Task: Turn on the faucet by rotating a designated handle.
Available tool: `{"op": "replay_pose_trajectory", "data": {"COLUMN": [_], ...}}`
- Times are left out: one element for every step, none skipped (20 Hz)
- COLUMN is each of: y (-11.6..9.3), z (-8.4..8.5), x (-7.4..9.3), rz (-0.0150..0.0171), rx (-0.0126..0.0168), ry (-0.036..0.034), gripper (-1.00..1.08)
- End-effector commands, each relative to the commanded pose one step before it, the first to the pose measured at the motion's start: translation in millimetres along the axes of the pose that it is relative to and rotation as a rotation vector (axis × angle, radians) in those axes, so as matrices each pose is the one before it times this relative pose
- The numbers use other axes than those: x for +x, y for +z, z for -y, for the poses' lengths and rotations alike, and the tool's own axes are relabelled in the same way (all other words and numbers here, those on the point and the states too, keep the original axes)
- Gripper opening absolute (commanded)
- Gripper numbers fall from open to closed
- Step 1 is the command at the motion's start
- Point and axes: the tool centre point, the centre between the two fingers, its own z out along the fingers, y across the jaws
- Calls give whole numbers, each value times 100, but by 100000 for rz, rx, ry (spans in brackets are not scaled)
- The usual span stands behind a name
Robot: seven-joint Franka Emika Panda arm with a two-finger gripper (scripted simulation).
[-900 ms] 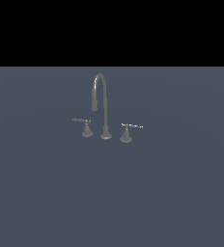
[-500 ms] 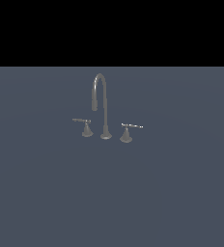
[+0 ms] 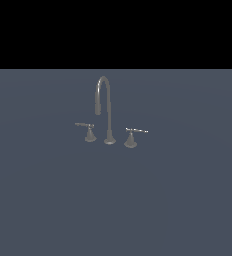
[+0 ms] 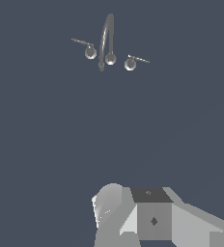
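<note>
The faucet (image 3: 108,107) is a small grey set with a tall gooseneck spout on a round foot, standing on the dark grey surface. The handle (image 3: 137,131) is the thin lever with whitish glints on a flared cone base, at the exterior view's right of the spout. It also shows in the wrist view (image 4: 138,59), beside the spout (image 4: 106,41). Grey parts of my gripper (image 4: 150,214) fill one edge of the wrist view, far from the faucet. Its fingers cannot be made out. The arm is not in the exterior view.
A duller all-grey lever handle (image 3: 85,125) with a smaller base stands at the exterior view's left of the spout; it also shows in the wrist view (image 4: 81,42). The dark grey surface (image 3: 178,200) runs flat around the faucet.
</note>
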Motion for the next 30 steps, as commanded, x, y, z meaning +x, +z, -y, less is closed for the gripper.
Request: {"op": "replay_pose_trajectory", "data": {"y": [100, 58, 69, 82, 94, 106, 119, 135, 152, 171, 190, 211, 234, 259, 285, 312, 332, 346, 359, 373, 387, 400, 414, 427, 441, 454, 467, 481, 494, 507], "z": [-57, -34, -35, -36, -37, -37, -37, -35, -32, -27, -21, -13, -2, 9, 24, 40, 56, 72, 87, 103, 118, 132, 146, 160, 174, 186, 199, 210, 222, 233], "x": [327, 209, 244, 279, 311, 341, 374, 408, 444, 480, 514, 548, 582, 615, 648, 675, 684, 679, 673, 667, 660, 653, 645, 636, 627, 618, 607, 597, 586, 574], "rz": [14, -14, -17, -20, -23, -27, -31, -35, -40, -45, -51, -57, -63, -69, -75, -81, -85, -87, -88, -89, -89, -89, -88, -87, -85, -83, -80, -77, -74, -70], "rx": [-138, -93, -96, -99, -105, -117, -131, -141, -149, -156, -163, -169, -174, -178, -180, -179, -173, -163, -153, -143, -133, -122, -112, -101, -90, -80, -69, -59, -48, -38], "ry": [1324, 849, 986, 1128, 1259, 1376, 1505, 1635, 1782, 1920, 2052, 2186, 2321, 2456, 2588, 2705, 2749, 2741, 2735, 2727, 2721, 2714, 2710, 2703, 2696, 2693, 2687, 2682, 2677, 2673], "gripper": [-100, -100, -100, -100, -100, -100, -100, -100, -100, -100, -100, -100, -100, -100, -100, -100, -100, -100, -100, -100, -100, -100, -100, -100, -100, -100, -100, -100, -100, -100]}}
